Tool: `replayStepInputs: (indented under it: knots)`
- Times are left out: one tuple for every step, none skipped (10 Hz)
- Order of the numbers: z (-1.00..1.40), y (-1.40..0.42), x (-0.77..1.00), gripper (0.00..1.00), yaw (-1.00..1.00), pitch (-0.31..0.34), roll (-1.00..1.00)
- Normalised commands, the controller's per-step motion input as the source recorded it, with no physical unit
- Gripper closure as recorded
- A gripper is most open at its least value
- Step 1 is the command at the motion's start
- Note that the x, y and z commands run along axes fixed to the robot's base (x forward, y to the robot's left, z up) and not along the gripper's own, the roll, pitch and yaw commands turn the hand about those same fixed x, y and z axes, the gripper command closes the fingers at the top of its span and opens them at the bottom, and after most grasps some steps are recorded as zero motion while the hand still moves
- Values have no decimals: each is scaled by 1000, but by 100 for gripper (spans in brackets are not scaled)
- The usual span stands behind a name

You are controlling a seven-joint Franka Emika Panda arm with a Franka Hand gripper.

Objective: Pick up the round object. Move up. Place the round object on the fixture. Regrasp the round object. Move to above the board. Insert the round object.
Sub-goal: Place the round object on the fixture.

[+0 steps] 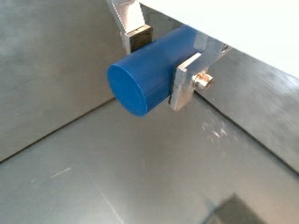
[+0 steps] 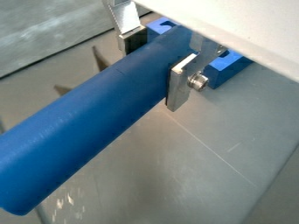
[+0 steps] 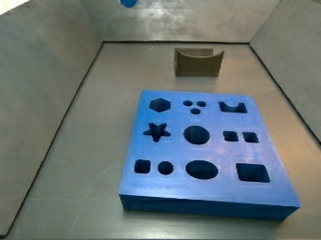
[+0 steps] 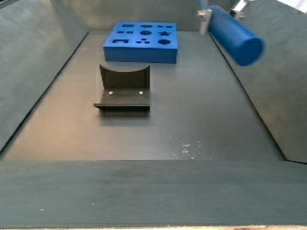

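Peg (image 4: 235, 36) held high, clear of the floor.
End effector (image 1: 163, 59) pinches it; only side views show the board (image 3: 207, 150) and fixture (image 3: 197, 62) whole.

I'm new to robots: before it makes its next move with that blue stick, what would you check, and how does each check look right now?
1. Grip: gripper fingers clamp the long smooth blue cylindrical peg in both wrist views: ok.
2. Peg raised off the floor: ok.
3. Small olive-brown notched fixture, notch free: ok.
4. Large flat blue board with cut-out holes lies flat, nothing in its holes: ok.
5. Peg lined up over fixture: cannot tell.
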Motion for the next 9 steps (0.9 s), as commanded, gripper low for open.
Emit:
replayStepInputs:
  knots:
    - [-51,-172,1000,100,-243,46,39]
    - [-51,-161,1000,100,-162,51,38]
    - [-51,-151,1000,100,-111,57,39]
    - [-49,-142,1000,100,-76,61,41]
    - [-47,-131,1000,100,-38,69,46]
    - [-46,-124,1000,100,-13,77,50]
    - [-45,-119,1000,100,-1,81,53]
    - [-41,-106,1000,100,16,93,63]
    - [75,-314,1000,100,3,76,-1000]
